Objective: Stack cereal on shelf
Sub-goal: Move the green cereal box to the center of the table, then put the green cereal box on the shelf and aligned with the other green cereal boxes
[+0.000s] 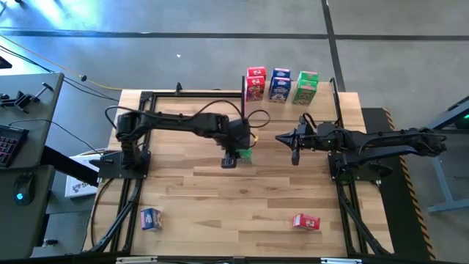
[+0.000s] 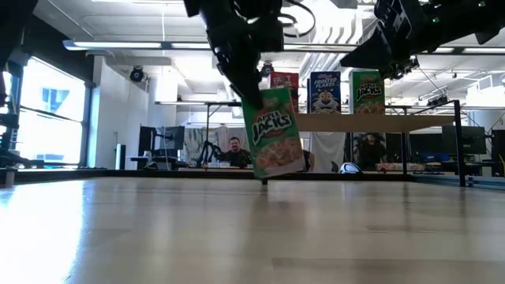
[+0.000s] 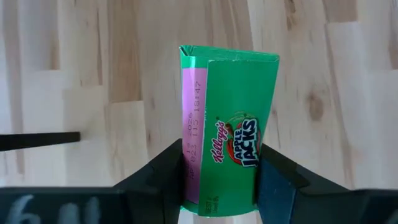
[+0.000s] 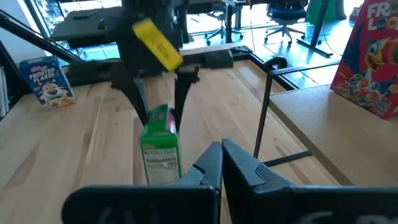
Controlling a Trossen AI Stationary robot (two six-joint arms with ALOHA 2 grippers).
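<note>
Two dark fingers of the left gripper (image 3: 219, 186) are pinching the tilted green Apple Jacks cereal box (image 3: 225, 124) near one end, so it is risking swinging loose before reaching the small light-wood shelf (image 2: 371, 123), while the right gripper (image 4: 222, 163) is waiting shut.

Plank-wood tabletop (image 1: 220, 191), light, sits on a black metal frame (image 1: 344, 205) whose rails run down both sides. Floor around it is grey concrete (image 1: 146, 29) with dark seam lines. Beside the table, at the high view's left edge: a dark side desk (image 1: 26, 125) carrying a keyboard with red keys (image 1: 6, 143) and a small blue indicator light (image 1: 20, 196). White papers (image 1: 77, 183) lie below that desk's edge. Low view: a person (image 2: 234, 151) seated at a desk in the room behind; bright windows (image 2: 47, 118); ceiling strip lights (image 2: 142, 46). Right wrist view: office chairs (image 4: 283, 18) beyond the table.
</note>
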